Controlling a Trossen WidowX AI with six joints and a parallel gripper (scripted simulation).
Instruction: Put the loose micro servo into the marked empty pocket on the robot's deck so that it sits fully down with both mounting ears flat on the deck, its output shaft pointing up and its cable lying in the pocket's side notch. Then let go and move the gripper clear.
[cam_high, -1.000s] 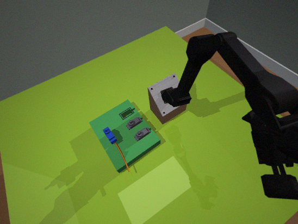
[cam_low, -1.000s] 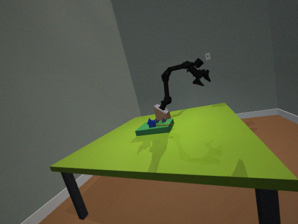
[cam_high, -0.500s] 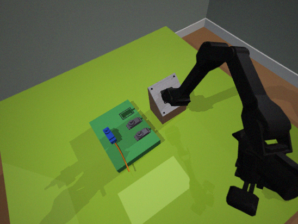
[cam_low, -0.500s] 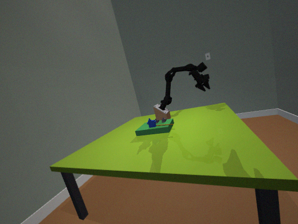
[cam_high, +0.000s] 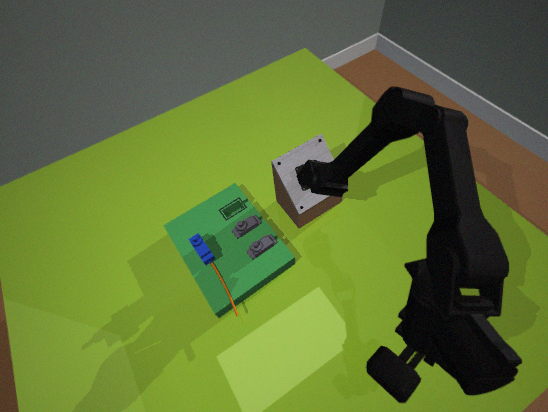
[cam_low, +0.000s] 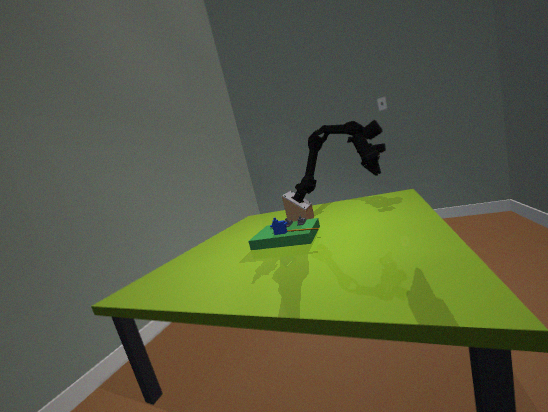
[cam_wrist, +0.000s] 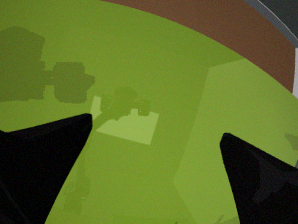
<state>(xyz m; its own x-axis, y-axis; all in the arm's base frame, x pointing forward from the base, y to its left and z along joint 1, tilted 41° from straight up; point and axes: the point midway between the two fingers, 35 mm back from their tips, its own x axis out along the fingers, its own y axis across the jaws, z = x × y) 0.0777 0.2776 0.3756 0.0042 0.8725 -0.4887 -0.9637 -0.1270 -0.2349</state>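
The loose blue micro servo rests on top of the green deck, near its left side in the top view. Its shaft appears to point up. Its orange cable runs across the deck and past its edge. The marked pocket near the deck's back corner is empty, with a small side notch. My gripper is open and empty, high above the table and well away from the deck. Neither servo nor deck shows in the wrist view.
Two grey servos sit in the deck beside the pocket. The arm's base block stands just beyond the deck. The green table carries the deck and the base block. Walls stand behind it.
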